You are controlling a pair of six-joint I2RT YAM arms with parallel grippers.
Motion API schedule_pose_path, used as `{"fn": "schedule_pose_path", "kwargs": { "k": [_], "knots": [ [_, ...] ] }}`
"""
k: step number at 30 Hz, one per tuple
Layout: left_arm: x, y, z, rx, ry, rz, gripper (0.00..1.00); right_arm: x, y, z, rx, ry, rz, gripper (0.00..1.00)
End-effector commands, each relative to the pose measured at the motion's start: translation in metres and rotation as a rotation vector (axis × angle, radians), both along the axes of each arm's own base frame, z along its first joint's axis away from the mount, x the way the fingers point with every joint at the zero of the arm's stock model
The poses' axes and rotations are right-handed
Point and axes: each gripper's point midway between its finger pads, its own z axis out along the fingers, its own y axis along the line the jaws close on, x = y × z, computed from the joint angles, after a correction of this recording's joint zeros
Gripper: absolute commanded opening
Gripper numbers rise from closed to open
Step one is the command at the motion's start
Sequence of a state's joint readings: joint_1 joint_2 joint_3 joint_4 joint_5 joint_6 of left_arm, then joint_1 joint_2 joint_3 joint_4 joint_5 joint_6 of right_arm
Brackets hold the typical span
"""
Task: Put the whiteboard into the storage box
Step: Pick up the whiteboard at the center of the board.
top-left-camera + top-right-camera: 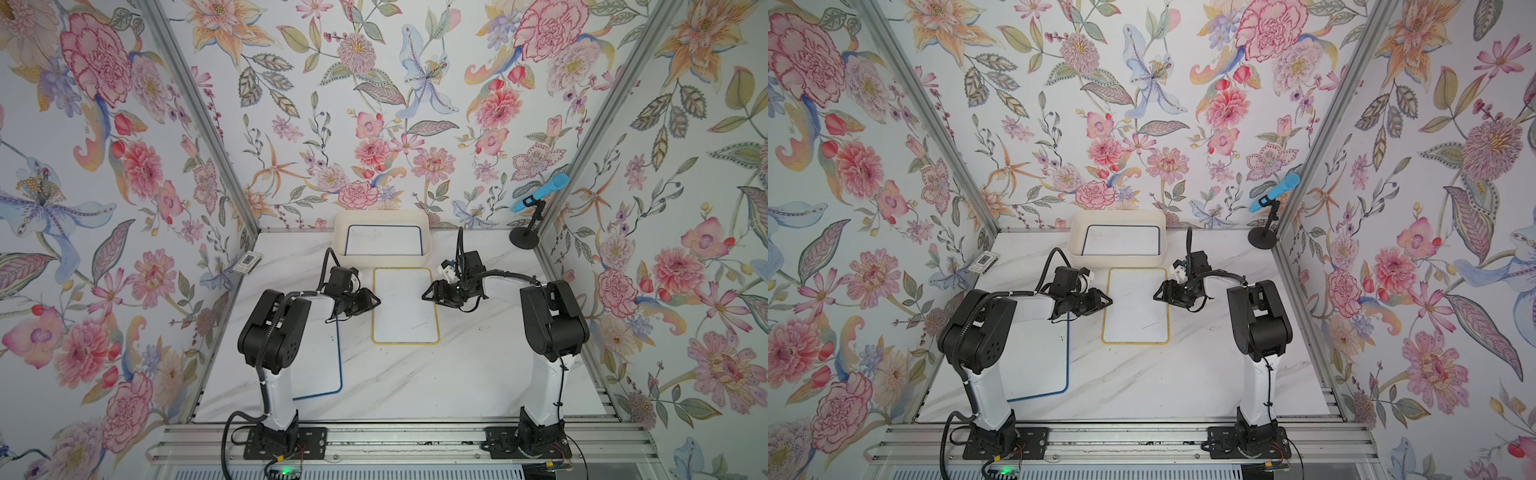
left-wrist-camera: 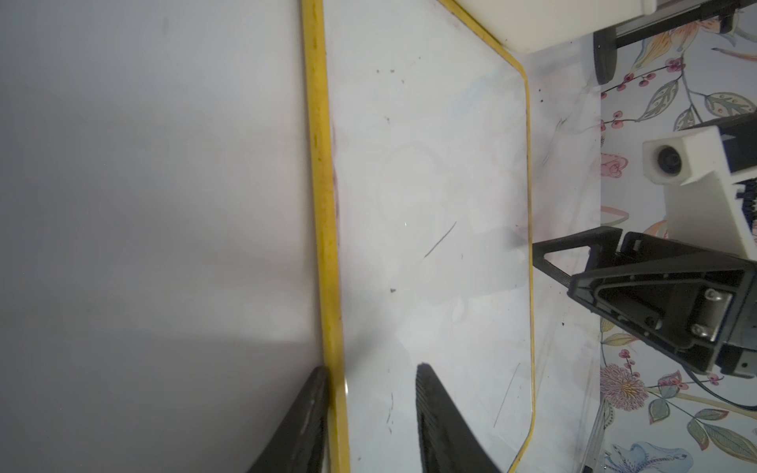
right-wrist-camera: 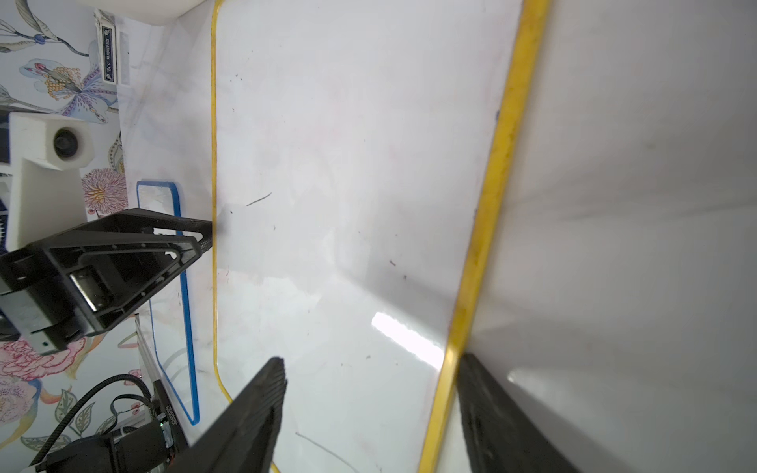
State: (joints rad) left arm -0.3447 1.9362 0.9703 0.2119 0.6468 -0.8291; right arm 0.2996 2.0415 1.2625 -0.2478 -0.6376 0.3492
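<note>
Whiteboard [image 1: 405, 307] with the yellow frame lay flat on the table [image 1: 457, 374], just in front of the box [image 1: 382, 259]. Left hand [image 1: 377, 300] stood at its left edge, released: one finger touched the frame from outside, the other was over the white face, apart from the frame. Right hand [image 1: 424, 296] stood at the right edge, also unclenched, grasping nothing, with the frame between its fingers. Inside the box lay a blue-framed board [image 1: 384, 245].
</note>
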Motion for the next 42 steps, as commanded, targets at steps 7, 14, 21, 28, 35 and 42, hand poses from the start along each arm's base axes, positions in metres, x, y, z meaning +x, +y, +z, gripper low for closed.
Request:
{"fn": "schedule_pose_path", "kwargs": {
  "k": [7,14,21,28,35,42],
  "knots": [
    [-0.071,-0.067,-0.011,-0.293,0.109,-0.271,0.38,-0.102,0.034,-0.078,0.02,0.393,0.137,0.64],
    [-0.077,-0.066,-0.009,-0.367,0.123,-0.24,0.37,-0.105,0.034,-0.083,0.013,0.407,0.131,0.61],
    [-0.079,-0.063,-0.011,-0.371,0.129,-0.218,0.36,-0.106,0.035,-0.084,0.024,0.409,0.123,0.55],
    [-0.08,-0.064,-0.009,-0.448,0.141,-0.189,0.29,-0.106,0.036,-0.082,0.041,0.411,0.117,0.51],
    [-0.079,-0.058,-0.011,-0.424,0.138,-0.173,0.3,-0.105,0.033,-0.083,0.032,0.404,0.108,0.5],
    [-0.078,-0.046,-0.006,-0.386,0.123,-0.156,0.08,-0.102,0.011,-0.079,0.007,0.386,0.058,0.53]
  ]
}}
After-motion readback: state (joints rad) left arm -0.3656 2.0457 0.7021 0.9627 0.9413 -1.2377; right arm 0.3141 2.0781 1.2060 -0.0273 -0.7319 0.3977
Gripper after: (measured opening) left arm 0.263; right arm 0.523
